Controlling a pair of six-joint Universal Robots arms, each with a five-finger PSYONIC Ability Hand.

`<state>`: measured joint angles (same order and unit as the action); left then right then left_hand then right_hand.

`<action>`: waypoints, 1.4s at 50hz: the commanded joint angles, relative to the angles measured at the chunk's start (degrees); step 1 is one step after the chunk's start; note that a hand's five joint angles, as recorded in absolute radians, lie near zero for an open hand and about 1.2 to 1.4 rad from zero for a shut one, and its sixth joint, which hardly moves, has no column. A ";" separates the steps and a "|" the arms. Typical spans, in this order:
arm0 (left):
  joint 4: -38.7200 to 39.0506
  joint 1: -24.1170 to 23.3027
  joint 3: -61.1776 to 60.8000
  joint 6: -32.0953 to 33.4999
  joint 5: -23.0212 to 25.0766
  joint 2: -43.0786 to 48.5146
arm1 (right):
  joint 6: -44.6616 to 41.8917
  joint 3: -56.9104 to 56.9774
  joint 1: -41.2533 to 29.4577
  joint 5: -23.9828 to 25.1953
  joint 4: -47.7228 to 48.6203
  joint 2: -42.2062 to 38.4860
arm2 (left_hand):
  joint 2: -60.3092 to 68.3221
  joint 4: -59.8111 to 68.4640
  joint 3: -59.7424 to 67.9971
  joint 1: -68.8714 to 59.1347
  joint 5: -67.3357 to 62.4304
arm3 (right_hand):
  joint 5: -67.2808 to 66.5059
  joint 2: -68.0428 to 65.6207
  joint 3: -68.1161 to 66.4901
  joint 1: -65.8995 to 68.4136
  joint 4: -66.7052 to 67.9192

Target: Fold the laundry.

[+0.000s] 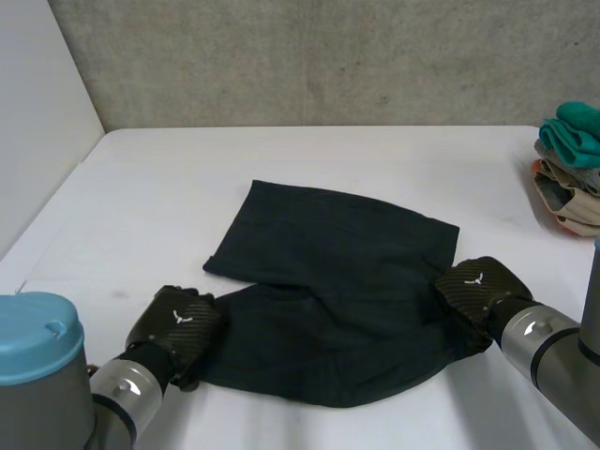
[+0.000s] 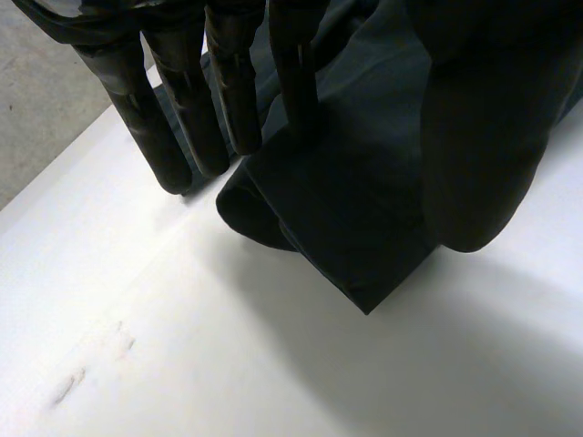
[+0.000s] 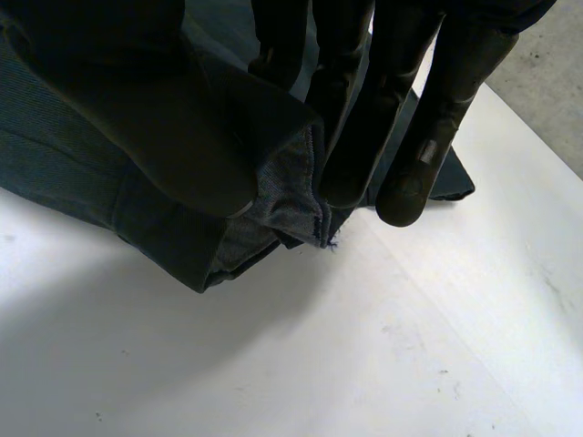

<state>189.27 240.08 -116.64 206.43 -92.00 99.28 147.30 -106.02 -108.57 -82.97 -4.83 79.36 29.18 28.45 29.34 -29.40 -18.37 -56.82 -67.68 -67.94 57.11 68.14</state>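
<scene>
Fingers (image 2: 150, 127) and thumb of the black left hand (image 1: 176, 330) are open at a near corner of the dark navy cloth garment (image 1: 328, 281) on the white table (image 1: 169, 187), the right hand (image 1: 478, 289) pinching its opposite edge

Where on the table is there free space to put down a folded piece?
Bare table lies between the dark garment and the back wall, and to the garment's left. It is crowded near the left hand and right hand, the latter gripping the garment, and at the clothes pile by the far right edge.
</scene>
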 commanded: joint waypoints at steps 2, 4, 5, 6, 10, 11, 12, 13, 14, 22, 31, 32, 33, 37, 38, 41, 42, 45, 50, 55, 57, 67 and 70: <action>0.23 -0.05 2.29 0.03 0.24 5.74 | 0.00 -0.07 -0.06 0.00 0.17 0.00 | 2.22 2.96 2.07 -2.01 -3.04 | -13.18 -12.32 -12.06 22.89 11.86; 0.23 -0.05 2.91 0.03 0.24 6.98 | 0.00 -0.07 -0.06 0.00 0.35 -0.09 | 3.40 4.13 3.24 -3.18 -4.21 | -13.18 -12.32 -12.06 22.89 11.86; 0.23 -0.05 3.00 0.03 0.24 7.24 | 0.00 -0.07 -0.06 0.00 0.44 -0.09 | 4.90 5.63 4.75 -4.69 -5.71 | -13.18 -12.32 -12.06 22.89 11.86; 0.23 -0.05 3.17 0.03 0.24 7.42 | 0.00 -0.07 -0.06 0.00 0.70 -0.09 | 6.92 7.65 6.76 -6.70 -7.73 | -13.18 -12.32 -12.06 22.89 11.86; 0.40 -0.23 3.35 0.03 0.33 7.77 | 0.00 -0.07 0.11 -0.09 0.88 -0.09 | 31.58 32.31 31.42 -31.36 -32.39 | -13.18 -12.32 -12.06 22.89 11.86; 0.49 -0.32 3.35 0.03 0.24 7.60 | 0.00 -0.07 0.20 -0.09 0.88 0.00 | 50.62 51.36 50.47 -50.41 -51.44 | -13.18 -12.32 -12.06 22.89 11.86; 0.49 -0.41 3.35 0.03 0.24 7.42 | 0.00 -0.07 0.20 0.00 0.79 0.00 | 50.81 51.55 50.66 -50.60 -51.63 | -13.18 -12.32 -12.06 22.89 11.86; 0.40 -0.58 3.35 0.03 0.24 7.25 | -0.09 -0.07 0.20 0.00 0.70 0.00 | 50.82 51.55 50.66 -50.60 -51.63 | -13.18 -12.32 -12.06 22.89 11.86; 0.40 -0.93 3.18 0.03 -0.02 6.37 | -0.17 0.19 0.29 -0.18 0.35 0.09 | 50.82 51.55 50.66 -50.60 -51.63 | -13.18 -12.32 -12.06 22.89 11.86; -11.07 -2.25 2.12 2.74 -0.03 -7.32 | -6.91 -0.24 0.37 -0.71 -13.04 2.71 | 50.82 51.55 50.66 -50.60 -51.63 | -13.18 -12.32 -12.06 22.89 11.86; -29.14 -4.80 5.19 8.64 0.50 -10.42 | -18.55 -2.00 3.45 -0.44 -21.10 5.10 | 50.82 51.55 50.66 -50.60 -51.63 | -13.18 -12.32 -12.06 22.89 11.86; -28.35 -4.71 5.98 8.64 0.59 -10.34 | -17.76 -1.39 3.62 -0.53 -19.79 5.10 | 50.82 51.55 50.66 -50.60 -51.63 | -13.18 -12.32 -12.06 22.89 11.86; -25.99 -4.63 7.38 8.56 0.59 -9.90 | -17.14 -1.04 3.63 -0.44 -19.08 5.10 | 50.82 51.55 50.66 -50.60 -51.63 | -13.18 -12.32 -12.06 22.89 11.86; -18.16 -4.54 11.16 8.55 0.50 -5.51 | -12.84 1.07 3.71 0.17 -16.62 4.66 | 50.82 51.55 50.66 -50.60 -51.63 | -13.18 -12.32 -12.06 22.89 11.86; -14.92 -4.54 13.17 8.56 0.33 -3.24 | -11.70 1.77 3.71 0.35 -15.74 4.49 | 50.82 51.55 50.66 -50.60 -51.63 | -13.18 -12.32 -12.06 22.89 11.86; -10.07 -4.63 17.05 8.47 0.15 0.29 | -6.95 4.58 3.89 0.87 -10.65 3.08 | 50.82 51.55 50.66 -50.60 -51.63 | -13.18 -12.32 -12.06 22.89 11.86; -8.93 -4.63 18.02 8.47 0.15 1.34 | -4.77 5.98 3.98 1.05 -7.94 1.95 | 50.82 51.55 50.66 -50.60 -51.63 | -13.18 -12.32 -12.06 22.89 11.86; -3.83 -4.71 23.64 8.47 -0.20 7.32 | -2.73 8.01 3.98 0.53 -4.41 0.71 | 50.82 51.55 50.66 -50.60 -51.63 | -13.18 -12.32 -12.06 22.89 11.86; 2.15 -4.89 35.13 8.82 -1.43 18.73 | -1.06 11.35 3.98 -0.70 1.30 -3.41 | 50.82 51.55 50.66 -50.60 -51.63 | -13.18 -12.32 -12.06 22.89 11.86; 3.56 -5.06 44.91 9.08 -3.10 28.15 | -0.97 14.17 3.80 -5.62 5.27 -8.87 | 50.82 51.55 50.66 -50.60 -51.63 | -13.18 -12.32 -12.06 22.89 11.86; 4.18 -4.71 47.89 9.08 -3.28 31.22 | -1.05 15.48 3.72 -8.34 8.15 -10.97 | 50.82 51.55 50.66 -50.60 -51.63 | -13.18 -12.32 -12.06 22.89 11.86; 9.54 -4.89 61.09 9.17 -4.33 44.68 | -1.14 21.02 3.36 -13.45 14.76 -20.12 | 50.82 51.55 50.66 -50.60 -51.63 | -13.18 -12.32 -12.06 22.89 11.86; 9.80 -4.98 62.85 9.08 -4.95 46.26 | -0.97 22.69 3.28 -16.43 15.73 -21.97 | 50.82 51.55 50.66 -50.60 -51.63 | -13.18 -12.32 -12.06 22.89 11.86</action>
<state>197.91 235.18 -57.71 215.61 -96.09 141.72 146.17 -86.21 -105.20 -95.52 9.33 61.15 68.63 68.68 67.98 -64.66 -56.87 -56.89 -67.68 -67.94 57.12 68.14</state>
